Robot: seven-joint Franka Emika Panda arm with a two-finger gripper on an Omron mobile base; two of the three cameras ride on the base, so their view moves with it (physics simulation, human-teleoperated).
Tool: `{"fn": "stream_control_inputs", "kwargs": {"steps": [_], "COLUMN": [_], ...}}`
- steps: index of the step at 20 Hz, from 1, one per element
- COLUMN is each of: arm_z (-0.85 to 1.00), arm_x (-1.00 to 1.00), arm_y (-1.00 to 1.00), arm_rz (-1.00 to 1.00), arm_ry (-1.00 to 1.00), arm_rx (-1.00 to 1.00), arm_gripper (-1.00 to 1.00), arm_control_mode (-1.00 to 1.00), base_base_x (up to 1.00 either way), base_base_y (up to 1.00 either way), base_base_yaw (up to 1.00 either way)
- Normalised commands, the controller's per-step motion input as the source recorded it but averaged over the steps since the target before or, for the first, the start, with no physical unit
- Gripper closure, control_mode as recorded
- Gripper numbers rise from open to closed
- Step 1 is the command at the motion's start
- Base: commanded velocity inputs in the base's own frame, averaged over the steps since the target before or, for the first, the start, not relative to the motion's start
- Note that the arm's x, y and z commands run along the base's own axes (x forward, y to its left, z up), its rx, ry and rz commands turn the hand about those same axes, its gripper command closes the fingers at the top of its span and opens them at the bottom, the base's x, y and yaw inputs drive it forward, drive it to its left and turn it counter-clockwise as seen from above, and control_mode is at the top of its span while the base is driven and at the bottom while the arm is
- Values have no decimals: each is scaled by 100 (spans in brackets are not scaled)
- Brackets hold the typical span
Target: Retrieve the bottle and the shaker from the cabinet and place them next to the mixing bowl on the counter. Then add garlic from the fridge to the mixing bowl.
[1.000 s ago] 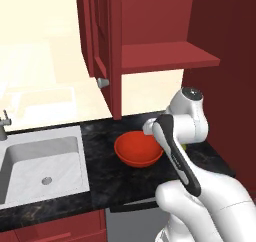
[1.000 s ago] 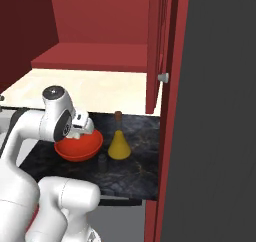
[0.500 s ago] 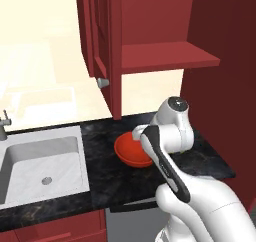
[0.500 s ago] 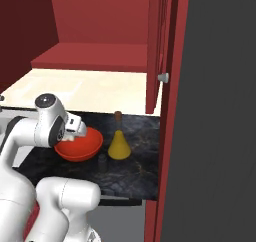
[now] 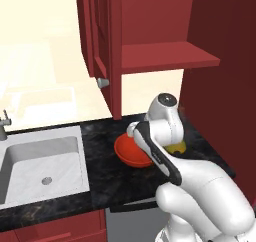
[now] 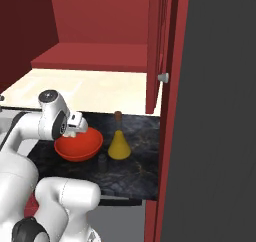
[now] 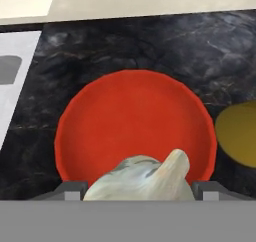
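Note:
My gripper [image 7: 140, 192] hangs over the red-orange mixing bowl [image 7: 135, 116], shut on the whitish, lumpy garlic [image 7: 142, 178], which bulges between the two dark fingertips [image 7: 70, 191]. In the right base view the hand [image 6: 75, 128] sits just above the bowl [image 6: 78, 147]. The yellow bottle [image 6: 119, 142] stands right beside the bowl, and the small black shaker [image 6: 102, 162] stands in front of them on the black counter [image 6: 140, 171]. Part of the bottle's yellow base [image 7: 240, 133] edges into the hand view. In the left base view my arm covers part of the bowl [image 5: 129, 156].
The steel sink [image 5: 42, 161] lies left of the bowl. The red wall cabinet [image 5: 170, 56] hangs overhead with its door [image 5: 102, 41] swung open and its knob [image 6: 163, 77] sticking out. A tall dark grey surface [image 6: 220, 111] closes off the right side.
My wrist has swung left and come over the bowl, still carrying the garlic. Bowl, bottle and shaker stay where they were.

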Motion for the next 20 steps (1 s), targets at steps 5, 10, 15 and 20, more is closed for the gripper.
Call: {"fn": "stream_control_inputs", "kwargs": {"steps": [5, 10, 15, 20], "arm_z": [0, -8, -43, -70], "arm_x": [2, 1, 19, 24], "arm_y": [-1, 0, 0, 0], "arm_rz": [0, 0, 0, 0], "arm_ry": [30, 10, -1, 0], "arm_rx": [0, 0, 0, 0], "arm_gripper": [100, 100, 100, 100], "arm_control_mode": [-100, -100, -100, -100], "base_base_x": [0, 0, 0, 0], "base_base_y": [0, 0, 0, 0], "base_base_yaw": [0, 0, 0, 0]}}
